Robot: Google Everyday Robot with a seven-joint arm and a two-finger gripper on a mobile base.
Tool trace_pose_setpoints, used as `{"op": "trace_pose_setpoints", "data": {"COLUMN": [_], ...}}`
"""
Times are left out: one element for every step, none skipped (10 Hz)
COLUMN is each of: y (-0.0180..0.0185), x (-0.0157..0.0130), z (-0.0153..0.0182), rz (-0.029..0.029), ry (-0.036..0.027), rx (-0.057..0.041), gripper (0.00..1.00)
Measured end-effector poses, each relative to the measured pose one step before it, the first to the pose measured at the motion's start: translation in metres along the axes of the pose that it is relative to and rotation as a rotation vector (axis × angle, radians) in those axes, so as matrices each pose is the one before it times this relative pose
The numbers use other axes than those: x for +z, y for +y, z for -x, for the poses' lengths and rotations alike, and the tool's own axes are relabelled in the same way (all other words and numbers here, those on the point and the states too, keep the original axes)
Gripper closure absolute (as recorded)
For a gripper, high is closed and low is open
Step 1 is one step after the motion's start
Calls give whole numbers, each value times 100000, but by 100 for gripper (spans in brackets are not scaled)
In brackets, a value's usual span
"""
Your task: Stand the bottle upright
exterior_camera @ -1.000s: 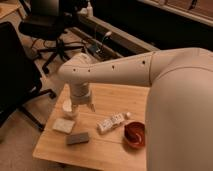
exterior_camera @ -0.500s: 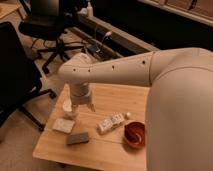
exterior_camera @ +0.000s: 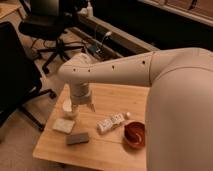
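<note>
Camera view shows the pincer (exterior_camera: 83, 106) spread wide, empty, near the lying bottle (exterior_camera: 111, 122).

No text, brand or number can be read. The bottle (exterior_camera: 111, 122), lying right of centre on the table (exterior_camera: 102, 151), bears dark label markings too small to read. The gripper (exterior_camera: 83, 107) hangs just left of it, fingers apart.

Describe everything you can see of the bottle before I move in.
The bottle is small, elongated, white and plastic-looking, with dark label markings. It lies on its side on the wooden table, long axis slanting up to the right, just left of the red bowl in the view. Only the table seems to touch it. The end effector hangs open to its left, apart from it.
</note>
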Motion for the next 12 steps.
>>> {"op": "trace_pose_setpoints", "data": {"y": [-2,1,-32,41,-81,-43,-312,-521,-546,-758,-1255,-1300], "x": [-1,-1,49,-95,-240,-276,-363,-359,-297,-149,-43,23], "z": [0,1,-21,78,352,354,675,801,746,623,837,910], "rz": [0,4,-215,-120,-780,-239,-94,193,163,-249,-172,177], "ry": [1,-3,-49,-364,-730,-449,-535,-88,39,93,288,138], "rx": [5,4,-181,-602,-1605,-662,255,1777,3228,4859,8742,8446], "gripper": [35,35,35,35,35,35,35,35,35,35,35,35]}}
